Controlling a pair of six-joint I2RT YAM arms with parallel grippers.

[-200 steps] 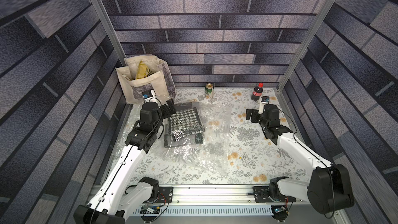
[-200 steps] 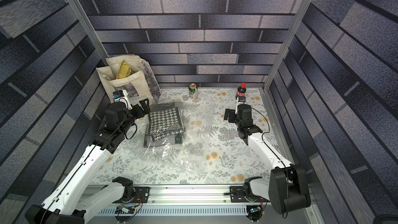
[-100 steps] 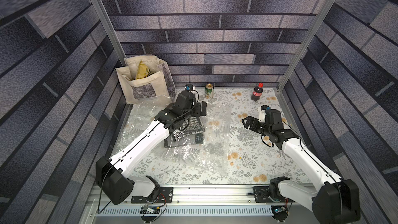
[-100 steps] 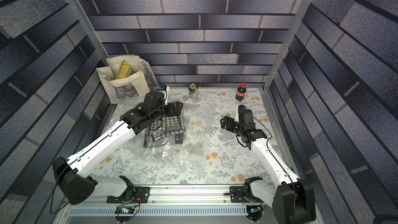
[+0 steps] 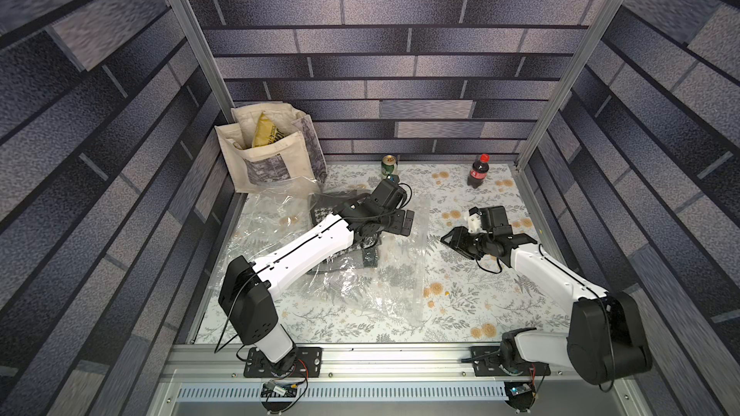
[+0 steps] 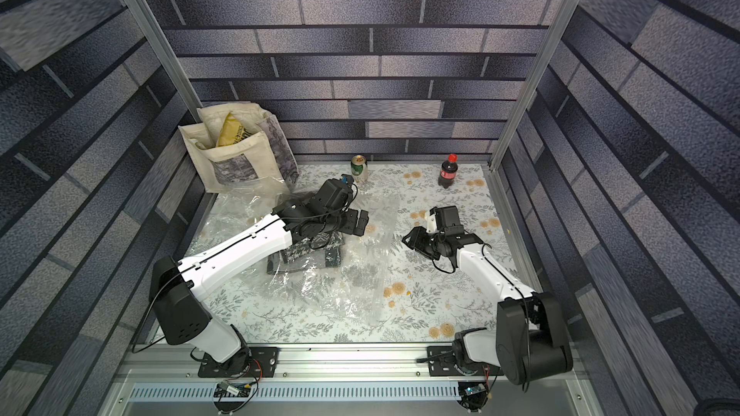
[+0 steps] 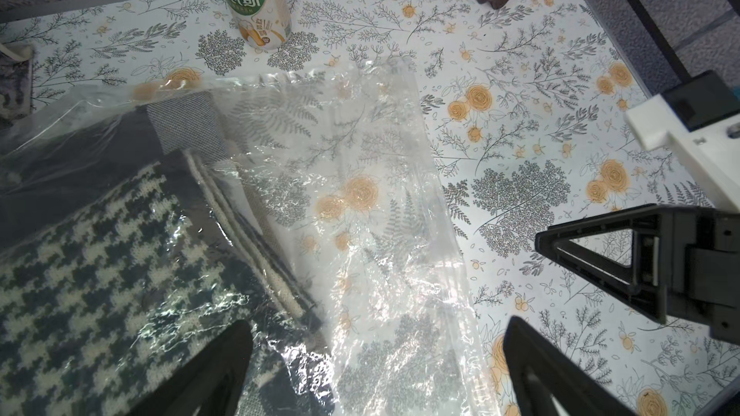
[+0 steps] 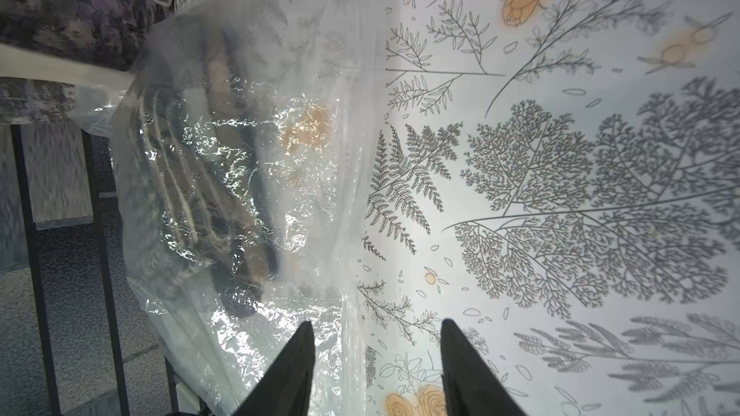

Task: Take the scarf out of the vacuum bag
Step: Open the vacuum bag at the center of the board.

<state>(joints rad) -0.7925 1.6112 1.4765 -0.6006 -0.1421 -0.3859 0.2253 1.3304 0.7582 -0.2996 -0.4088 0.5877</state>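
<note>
**Scarf not yet out of bag**

Scarf (image 5: 320,214) lies folded inside the bag (image 5: 380,286) in both top views, and the bag is spread flat on the surface (image 5: 480,294). The left claw (image 5: 404,224) hangs over the bag just past the scarf's edge, jaws wide, holding nothing. Facing it, the right claw (image 5: 450,240) sits low beside the bag's edge, well short of the scarf.

From the left wrist, the scarf (image 7: 100,266) shows under the plastic, beneath and beside one finger (image 7: 216,366). Empty bag (image 7: 380,202) film stretches ahead between the fingers. The right claw (image 7: 544,240) waits just beyond that film's edge.

From the right wrist, the bag's (image 8: 280,194) edge runs between the fingertips (image 8: 296,354). The jaws stand part-way apart with nothing pinched, and I cannot tell whether they touch the plastic. The scarf (image 8: 192,178) is a blur ahead of the claw, deeper in the bag.

As I judge it, the task has barely begun. Neither claw grips anything, and nothing of the scarf shows outside the plastic. Whether the bag's mouth is open is unclear. What appears left is pinning or lifting the bag, reaching the scarf, and drawing it clear.
</note>
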